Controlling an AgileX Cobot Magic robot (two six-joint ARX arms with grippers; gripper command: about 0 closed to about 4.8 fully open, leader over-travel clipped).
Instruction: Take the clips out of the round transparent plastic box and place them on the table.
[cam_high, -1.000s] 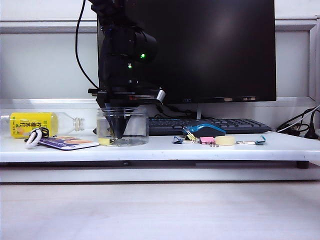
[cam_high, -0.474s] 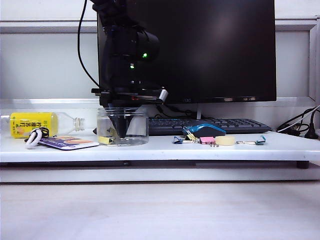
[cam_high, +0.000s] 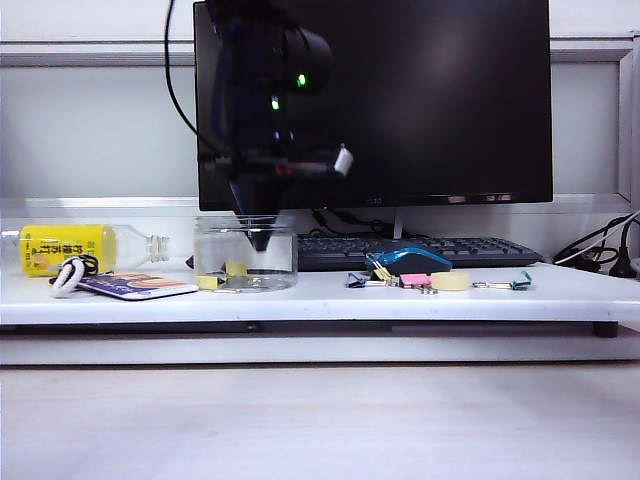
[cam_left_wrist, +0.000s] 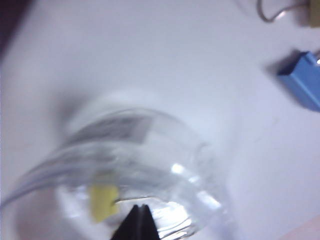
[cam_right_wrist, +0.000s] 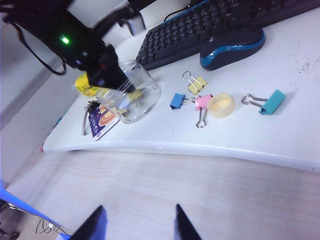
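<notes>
L. gripper (cam_high: 260, 240): jaws closed, tips inside round transparent plastic box (cam_high: 245, 254) on table (cam_high: 300, 300), by yellow clips (cam_high: 236, 268). R. gripper (cam_right_wrist: 137, 225): jaws apart, empty, off table.

Left arm (cam_high: 262, 90) was glossy black and bulky, two green lights glowed on it, a black cable looped behind, a pale tab jutted out, left claw (cam_high: 260, 238) tapered to a dark point, right claw (cam_right_wrist: 137, 225) had two black fingers.
</notes>
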